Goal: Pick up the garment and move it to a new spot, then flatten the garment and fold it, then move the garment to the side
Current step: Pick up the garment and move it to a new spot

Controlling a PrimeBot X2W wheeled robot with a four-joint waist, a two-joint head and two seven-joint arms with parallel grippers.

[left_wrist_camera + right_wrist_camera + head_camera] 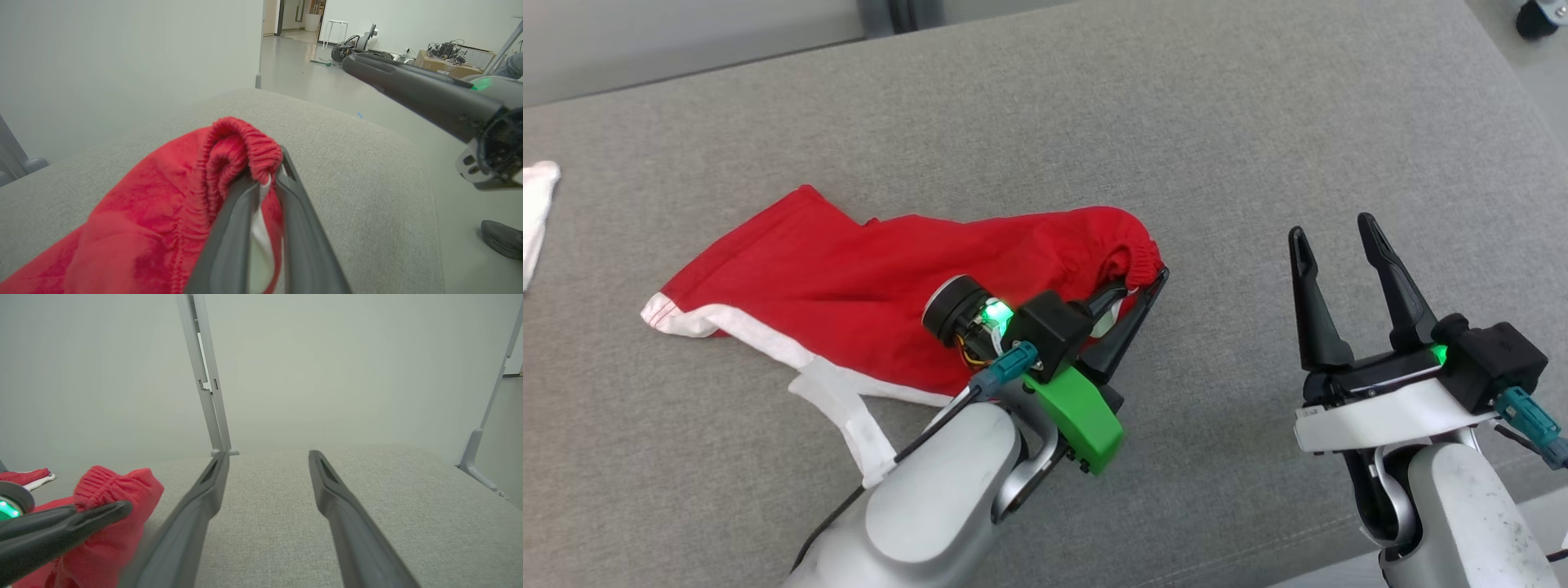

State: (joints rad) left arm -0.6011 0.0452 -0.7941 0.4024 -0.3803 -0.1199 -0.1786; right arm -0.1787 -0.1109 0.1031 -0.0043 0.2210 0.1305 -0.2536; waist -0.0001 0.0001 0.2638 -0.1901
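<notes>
Left gripper (1147,280) of mine is clamped on the elastic waistband (1137,245) of the red shorts (849,278) lying on the grey cushion (1258,122); they look soft, light and floppy, so that thick band's probably my best hold.

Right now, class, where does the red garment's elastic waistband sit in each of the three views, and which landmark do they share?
Head view: waistband right of centre, at the garment's right end, pinched in the left gripper's jaws.
Left wrist view: centre, bunched over that gripper's tips.
Right wrist view: lower left, above a dark finger of the left gripper.
Shared landmark: the grey cushion beneath it.
</notes>
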